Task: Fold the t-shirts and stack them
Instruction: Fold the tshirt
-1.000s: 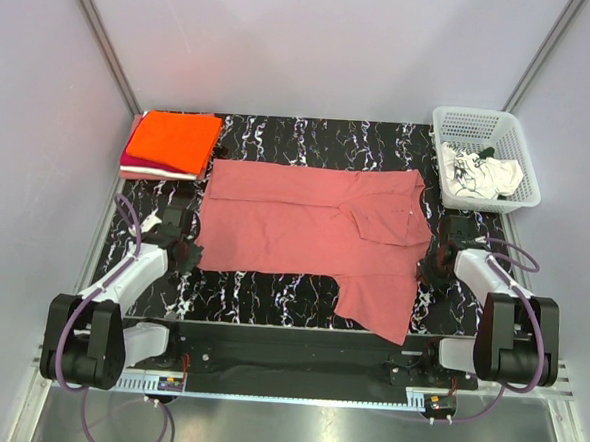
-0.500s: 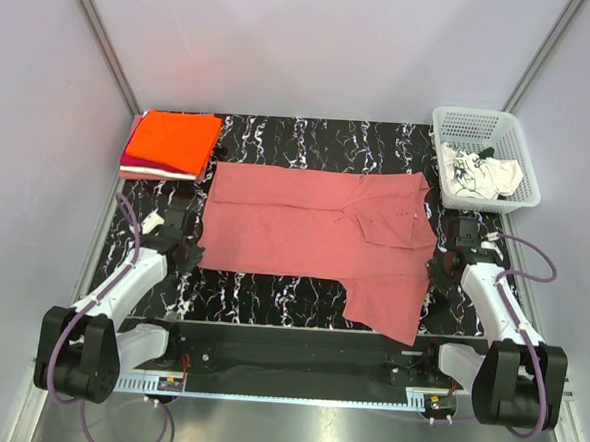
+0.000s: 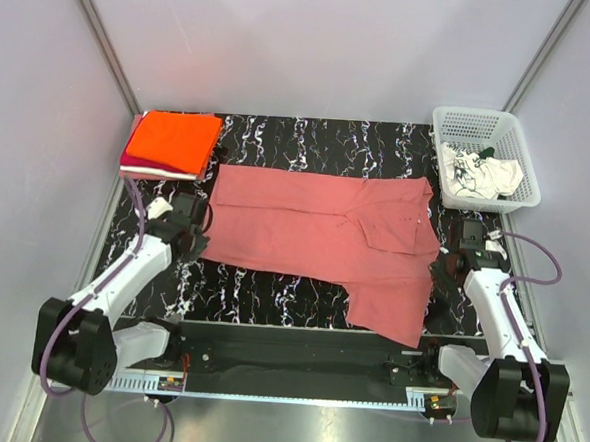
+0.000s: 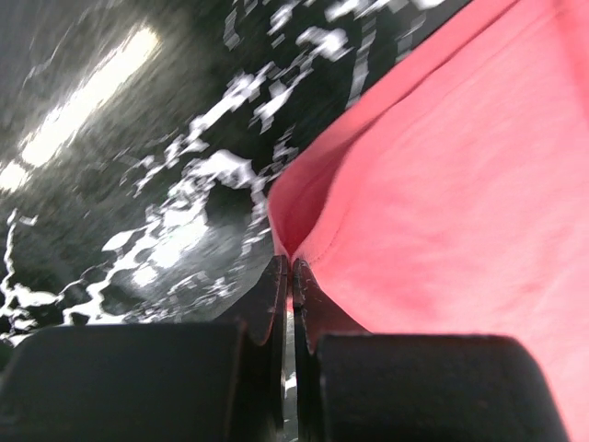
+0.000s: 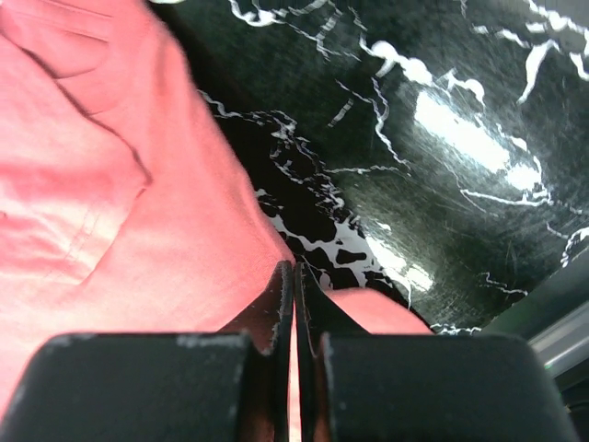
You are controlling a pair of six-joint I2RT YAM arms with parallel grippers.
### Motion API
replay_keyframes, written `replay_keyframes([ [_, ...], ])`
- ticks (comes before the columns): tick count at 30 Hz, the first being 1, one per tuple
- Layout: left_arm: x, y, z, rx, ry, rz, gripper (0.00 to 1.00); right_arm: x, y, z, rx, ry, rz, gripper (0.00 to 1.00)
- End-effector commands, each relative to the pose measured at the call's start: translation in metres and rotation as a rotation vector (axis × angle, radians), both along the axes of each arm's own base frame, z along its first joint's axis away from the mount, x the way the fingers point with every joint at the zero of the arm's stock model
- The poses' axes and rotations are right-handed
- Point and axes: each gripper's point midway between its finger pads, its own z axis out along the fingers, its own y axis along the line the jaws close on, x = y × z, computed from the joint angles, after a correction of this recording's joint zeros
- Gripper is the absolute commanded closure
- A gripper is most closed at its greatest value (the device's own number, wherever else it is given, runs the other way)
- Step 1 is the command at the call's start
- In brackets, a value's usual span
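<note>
Rose-red t-shirt (image 3: 315, 227) lies spread on the surface (image 3: 270, 295) between your left tool (image 3: 198, 239) and right tool (image 3: 441, 265), each pinching an edge thinly, so an uneven lift could slip it free.

LIGHT: bright, even, from overhead | GLARE: white streaks on glossy black white-veined marble-pattern tabletop (image 5: 469, 138), both wrist views | SHADOW: soft, dark beside raised edge of rose-red cloth t-shirt (image 5: 110, 184) | BLUR: left wrist view smeared; overhead view sharp
</note>
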Motion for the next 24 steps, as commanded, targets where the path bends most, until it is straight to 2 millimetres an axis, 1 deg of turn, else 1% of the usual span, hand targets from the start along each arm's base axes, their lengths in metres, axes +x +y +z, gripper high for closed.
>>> replay_keyframes([
  [1,0.035,0.004,0.028,0.062,-0.076,0.001,1.00,0.026,-0.008,0.026,-0.071,-0.064,0.070,1.00],
  [2,0.039,0.004,0.031,0.069,-0.078,-0.002,1.00,0.035,-0.002,0.032,-0.047,-0.083,0.106,1.00],
  [3,0.044,0.004,0.028,0.079,-0.060,-0.002,1.00,0.043,-0.001,0.030,-0.051,-0.084,0.145,1.00],
  [4,0.052,0.002,0.034,0.081,-0.072,-0.002,1.00,0.049,0.001,0.029,-0.044,-0.089,0.158,1.00],
  [5,0.057,0.003,0.036,0.095,-0.074,-0.003,1.00,0.055,0.002,0.032,-0.045,-0.097,0.173,1.00],
  [6,0.062,0.004,0.031,0.110,-0.053,-0.003,1.00,0.062,0.002,0.027,-0.045,-0.083,0.183,1.00],
  [7,0.071,0.003,0.037,0.116,-0.064,-0.003,1.00,0.065,0.001,0.026,-0.050,-0.073,0.192,1.00],
  [8,0.075,0.005,0.031,0.139,-0.037,-0.007,1.00,0.074,-0.001,0.032,-0.066,-0.082,0.211,1.00],
  [9,0.080,0.004,0.031,0.144,-0.032,-0.010,1.00,0.078,-0.001,0.026,-0.067,-0.056,0.223,1.00],
  [10,0.089,0.003,0.037,0.147,-0.041,-0.015,1.00,0.083,-0.001,0.026,-0.070,-0.051,0.238,1.00],
  [11,0.092,0.002,0.029,0.149,-0.011,-0.024,1.00,0.094,0.001,0.031,-0.073,-0.070,0.274,1.00],
  [12,0.096,0.003,0.028,0.151,-0.005,-0.018,1.00,0.098,0.001,0.025,-0.068,-0.045,0.285,1.00],
  [13,0.103,0.003,0.031,0.147,-0.013,-0.013,1.00,0.101,0.001,0.025,-0.069,-0.043,0.292,1.00],
  [14,0.106,0.003,0.025,0.149,0.004,-0.013,1.00,0.109,-0.001,0.030,-0.082,-0.053,0.304,1.00],
  [15,0.113,0.005,0.029,0.147,-0.005,-0.003,1.00,0.112,-0.001,0.025,-0.082,-0.036,0.310,1.00],
  [17,0.120,0.007,0.024,0.153,0.012,0.001,1.00,0.122,-0.004,0.029,-0.103,-0.044,0.325,1.00],
  [18,0.123,0.010,0.023,0.154,0.015,0.009,1.00,0.124,-0.004,0.026,-0.108,-0.033,0.330,1.00],
  [19,0.129,0.009,0.026,0.149,0.007,0.010,1.00,0.127,-0.005,0.026,-0.113,-0.031,0.334,1.00],
  [21,0.136,0.011,0.023,0.150,0.016,0.017,1.00,0.135,-0.008,0.027,-0.127,-0.028,0.339,1.00],
  [22,0.138,0.011,0.019,0.151,0.030,0.015,1.00,0.141,-0.009,0.032,-0.136,-0.039,0.341,1.00],
  [24,0.146,0.013,0.019,0.156,0.028,0.019,1.00,0.146,-0.010,0.026,-0.140,-0.022,0.344,1.00],
])
